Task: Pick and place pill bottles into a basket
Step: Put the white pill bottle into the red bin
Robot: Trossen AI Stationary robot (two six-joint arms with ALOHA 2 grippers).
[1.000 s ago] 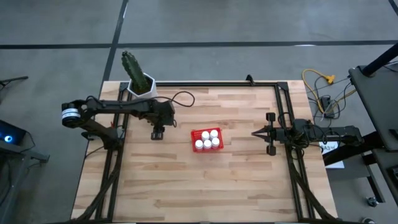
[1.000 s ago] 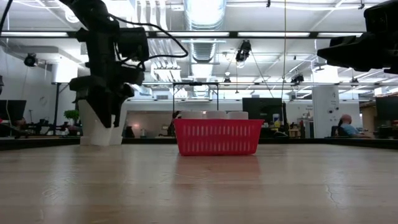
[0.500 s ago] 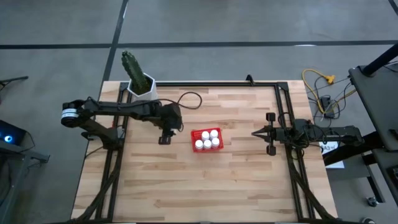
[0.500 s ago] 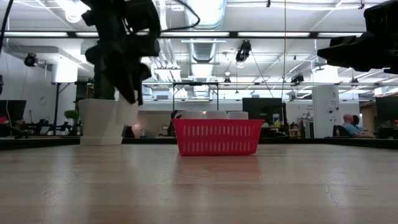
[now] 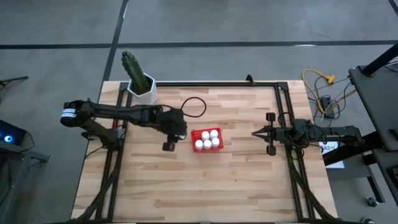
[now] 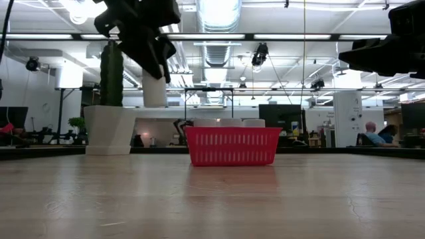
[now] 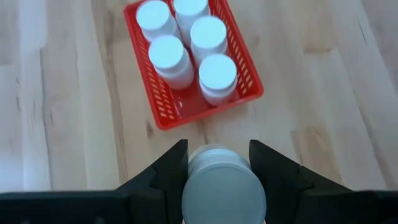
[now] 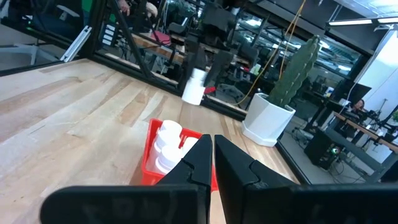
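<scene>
five white pill bottles (image 7: 200, 53) upright in red basket (image 7: 163, 112); sixth bottle (image 7: 222, 185) held above table.

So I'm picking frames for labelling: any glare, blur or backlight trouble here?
Low view: bright ceiling lights backlight the left tool, leaving it a dark silhouette; the basket stays clear. Left wrist view: the held bottle sits close and soft, the basket sharp. High view: even light, no glare.

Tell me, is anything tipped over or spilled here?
No, nothing stands out. Five pill bottles stand upright in the basket, and the left gripper holds a sixth bottle in the air beside it.
</scene>
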